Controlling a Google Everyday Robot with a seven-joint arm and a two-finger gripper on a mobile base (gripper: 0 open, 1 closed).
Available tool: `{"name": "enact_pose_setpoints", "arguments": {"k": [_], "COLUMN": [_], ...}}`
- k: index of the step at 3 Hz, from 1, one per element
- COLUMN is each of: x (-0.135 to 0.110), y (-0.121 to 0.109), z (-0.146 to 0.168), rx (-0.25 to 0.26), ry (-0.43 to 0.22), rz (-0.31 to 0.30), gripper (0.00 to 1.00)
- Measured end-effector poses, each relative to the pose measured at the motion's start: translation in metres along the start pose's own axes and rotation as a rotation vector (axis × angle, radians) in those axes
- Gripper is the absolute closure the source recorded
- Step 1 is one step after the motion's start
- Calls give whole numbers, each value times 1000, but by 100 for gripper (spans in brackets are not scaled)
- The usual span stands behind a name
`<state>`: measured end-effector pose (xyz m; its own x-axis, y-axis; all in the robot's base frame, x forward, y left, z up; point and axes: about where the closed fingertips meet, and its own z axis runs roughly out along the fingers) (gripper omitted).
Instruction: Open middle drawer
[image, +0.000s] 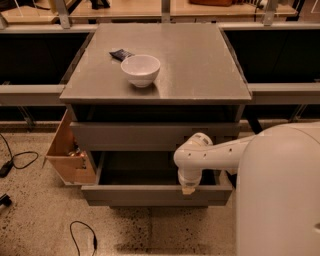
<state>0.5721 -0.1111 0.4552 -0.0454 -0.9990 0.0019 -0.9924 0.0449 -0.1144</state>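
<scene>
Drawer: second of three, standing out toward the near side.
Gripper: at its front lip, right of centre; whether closed, cannot tell.
Handling: stiff, likely light, slides; hold the front lip.

My flat grey square bench has a round white bowl sitting on it, near the front left. A small dark flat packet lies just behind the bowl. My pincer is down low, at the front wall of the pulled-out grey middle drawer.
</scene>
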Motion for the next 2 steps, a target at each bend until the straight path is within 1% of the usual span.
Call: {"name": "enact_pose_setpoints", "arguments": {"k": [1, 2], "x": [0, 0], "y": [0, 0], "z": [0, 0], "rx": [0, 0], "ry": [0, 0], "rz": [0, 0], "gripper": [4, 0]}}
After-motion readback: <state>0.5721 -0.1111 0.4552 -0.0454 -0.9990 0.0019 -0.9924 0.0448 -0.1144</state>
